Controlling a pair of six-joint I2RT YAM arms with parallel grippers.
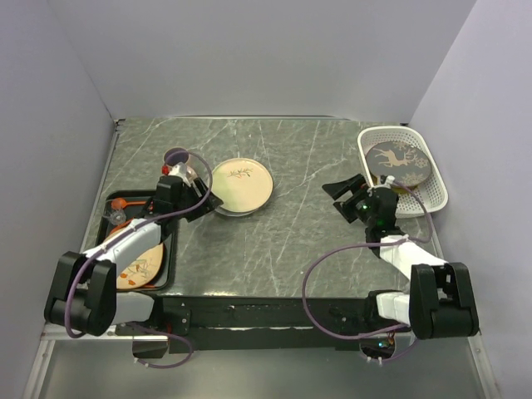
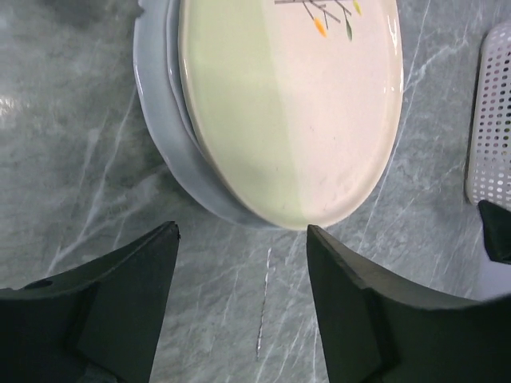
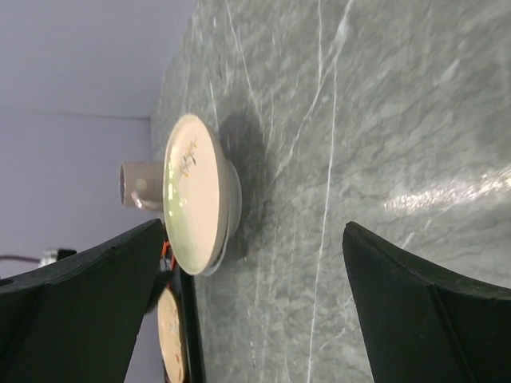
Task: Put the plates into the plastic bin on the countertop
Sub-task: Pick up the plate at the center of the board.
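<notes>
Left gripper [image 2: 241, 231] and right gripper [image 3: 254, 230]: fingers spread, nothing held.
Left gripper sits just beside the beige plate [image 2: 295, 112]; a dark plate [image 1: 397, 162] lies in the plastic bin [image 1: 387, 130].

Four plates are sitting out: dark plate [image 1: 397, 160], cream plate [image 1: 241, 184], grey plate [image 2: 156, 136], orange-patterned plate [image 1: 137, 270]; also one white bin [image 1: 434, 195], one black tray [image 1: 166, 278], one mug [image 3: 136, 182].

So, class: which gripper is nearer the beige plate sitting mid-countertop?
Left. The left gripper sits open at the beige plate's near-left edge, not touching it. The right gripper is off to the plate's right, across the countertop, beside the plastic bin.
</notes>
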